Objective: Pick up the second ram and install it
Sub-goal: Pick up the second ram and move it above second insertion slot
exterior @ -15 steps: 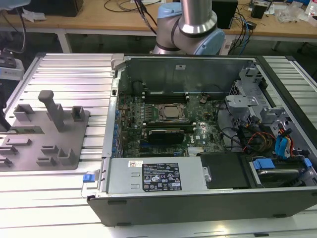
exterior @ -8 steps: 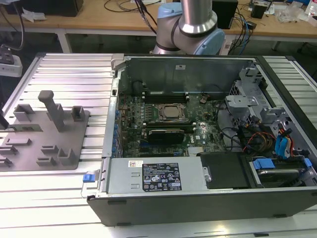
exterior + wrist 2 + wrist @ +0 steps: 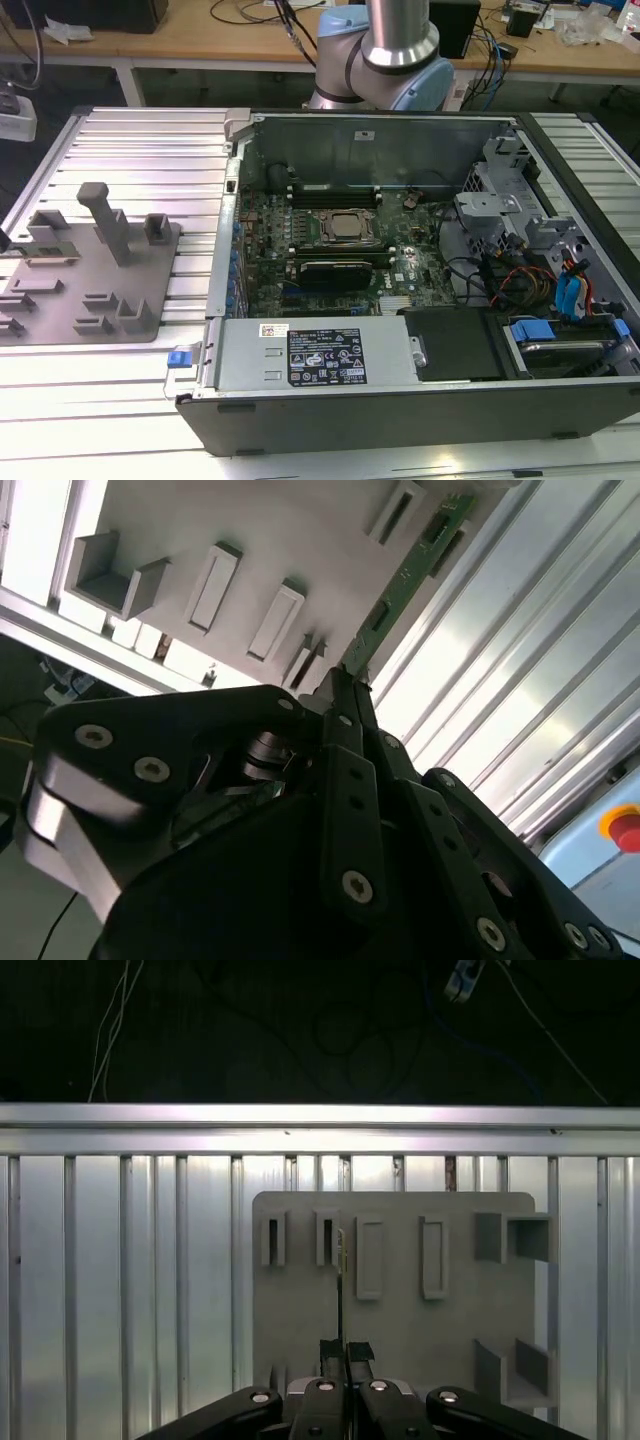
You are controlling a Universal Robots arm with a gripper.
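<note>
The second ram [image 3: 415, 565] is a thin green stick, and my gripper [image 3: 345, 685] is shut on its near end. In the first wrist view the ram [image 3: 341, 1280] shows edge-on, running out from the gripper [image 3: 341, 1350] over the slots of the grey tray [image 3: 400, 1350]. In the exterior view the ram [image 3: 50, 250], white label facing out, sits just over the grey tray [image 3: 150, 300] at the view's far left. The gripper [image 3: 3, 242] is a dark tip at that picture's edge. Whether the stick still touches the tray I cannot tell.
The open computer case [image 3: 380, 400] lies at the middle and right of the exterior view. It holds the motherboard [image 3: 270, 230], the silver processor [image 3: 345, 228] and memory slots [image 3: 330, 190] behind it. The arm's base [image 3: 385, 50] stands behind the case. The ribbed metal table [image 3: 150, 150] carries both.
</note>
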